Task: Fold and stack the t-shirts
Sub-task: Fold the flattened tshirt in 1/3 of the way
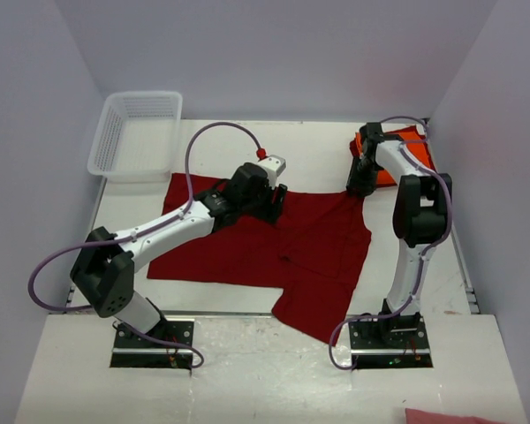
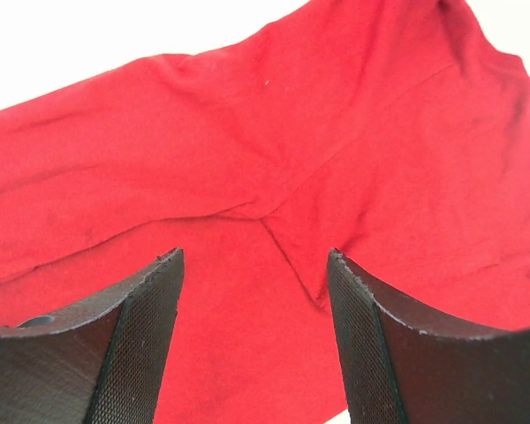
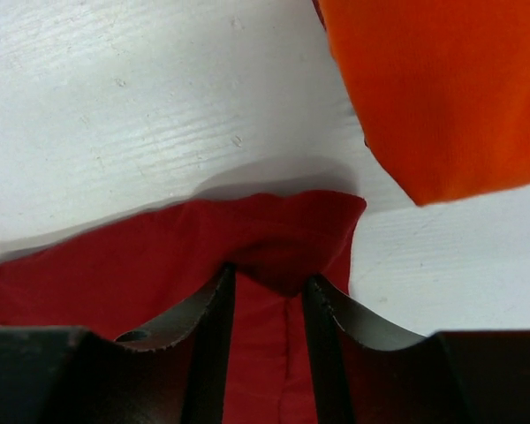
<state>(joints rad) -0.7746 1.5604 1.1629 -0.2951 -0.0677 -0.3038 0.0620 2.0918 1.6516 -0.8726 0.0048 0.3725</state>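
The dark red t-shirt (image 1: pixel 274 252) lies spread out on the white table, its lower right part hanging over the near edge. My left gripper (image 1: pixel 274 201) (image 2: pixel 254 256) hovers open over its upper middle; only flat red cloth (image 2: pixel 247 132) with a seam shows between the fingers. My right gripper (image 1: pixel 360 187) (image 3: pixel 269 276) sits at the shirt's upper right corner. Its jaws stand partly open astride a raised fold of red cloth (image 3: pixel 283 238) that touches both tips. The orange t-shirt (image 1: pixel 417 143) (image 3: pixel 442 88) lies folded at the back right, just beyond the right gripper.
A white mesh basket (image 1: pixel 137 132) stands at the back left corner. Grey walls close in the table on the left, back and right. A scrap of pinkish-red cloth (image 1: pixel 450 417) shows at the bottom right edge, below the table's front.
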